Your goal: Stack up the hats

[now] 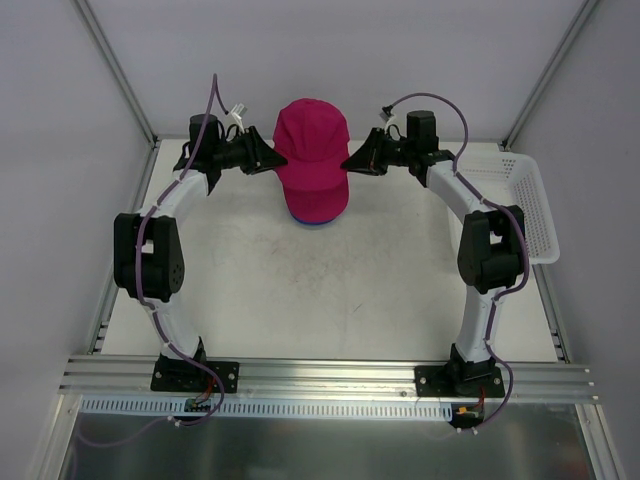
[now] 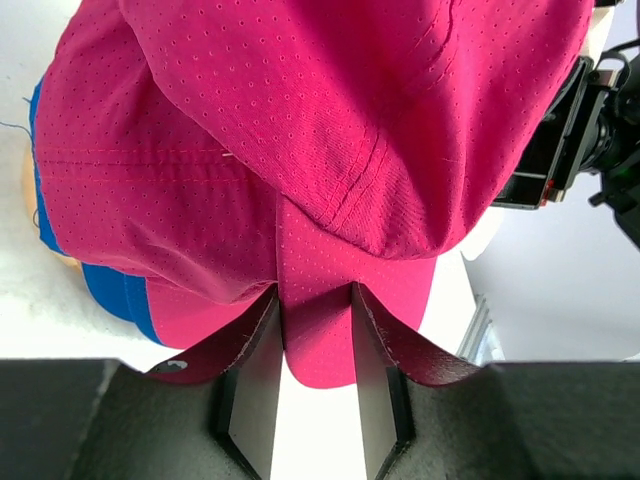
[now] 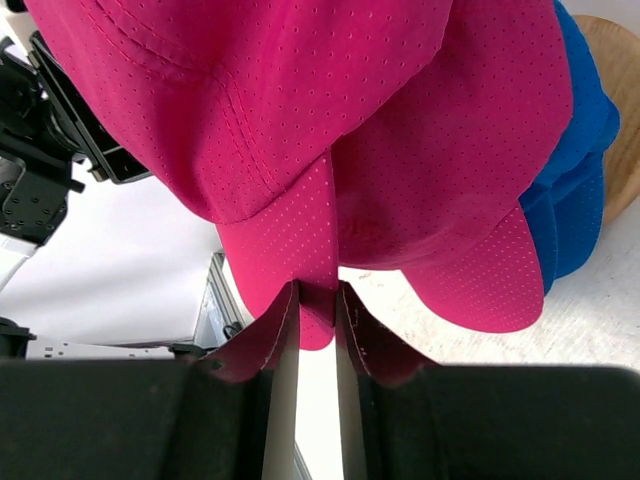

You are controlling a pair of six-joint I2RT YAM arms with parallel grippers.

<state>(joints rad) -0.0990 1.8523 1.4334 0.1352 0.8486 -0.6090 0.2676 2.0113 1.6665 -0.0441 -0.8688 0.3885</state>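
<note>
- A white table sits between pale walls, with both arms bolted at its near edge and reaching to the far middle.
- The left gripper comes in from the left, its jaws pinching a fold of fabric at the edge of the upper pink hat.
- That hat sits over the lower pink hat, and the blue hat peeks out beneath both.
- An orange-brown round object shows behind the blue one.
- The right gripper has its jaws nearly together, nipping a thin strip of the same upper hat.
- A white basket lies at the right edge.
</note>
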